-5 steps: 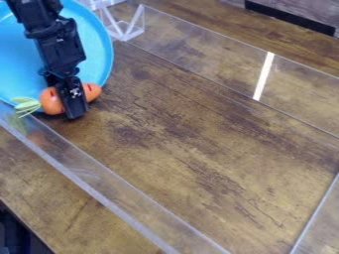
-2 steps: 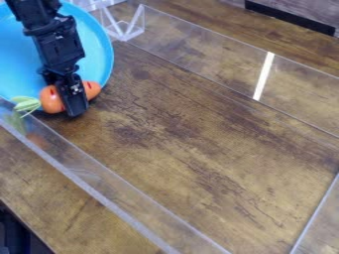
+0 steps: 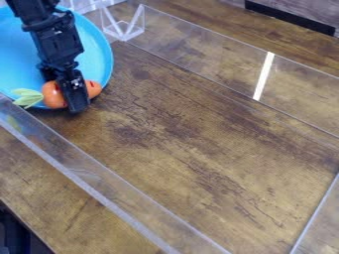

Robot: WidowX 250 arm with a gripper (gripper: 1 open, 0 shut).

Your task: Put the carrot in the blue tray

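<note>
- The table [image 3: 199, 129] under my rig has a brown wood surface, with dark streaks and scuffed patches running through the grain.
- Clear, see-through strips [image 3: 99, 189] cross my view: one slants from the left edge down toward the bottom, another runs from the top across to the right side, and a third shows at the lower right.
- A short, bright white streak [image 3: 264, 76] stands out on the wood at the upper right.
- At the top right corner I see a dark, flat object [image 3: 312, 9]; I can't make out what it is.
- A white openwork piece [image 3: 125, 22] stands at the top, just beside the tray.
- The blue tray [image 3: 95, 52] fills the upper left corner, cut off by the edge of my view.
- My black gripper [image 3: 71, 96] reaches down from the upper left, in front of the tray, with its tips at the carrot.
- I can't tell how far open the gripper is, or whether it has hold of the carrot; its fingers cover the middle.
- The carrot [image 3: 54, 95] lies at the tray's near edge, orange showing on both sides of the fingers, its green top [image 3: 27, 98] pointing left. I can't tell whether it rests on the rim or inside it.
</note>
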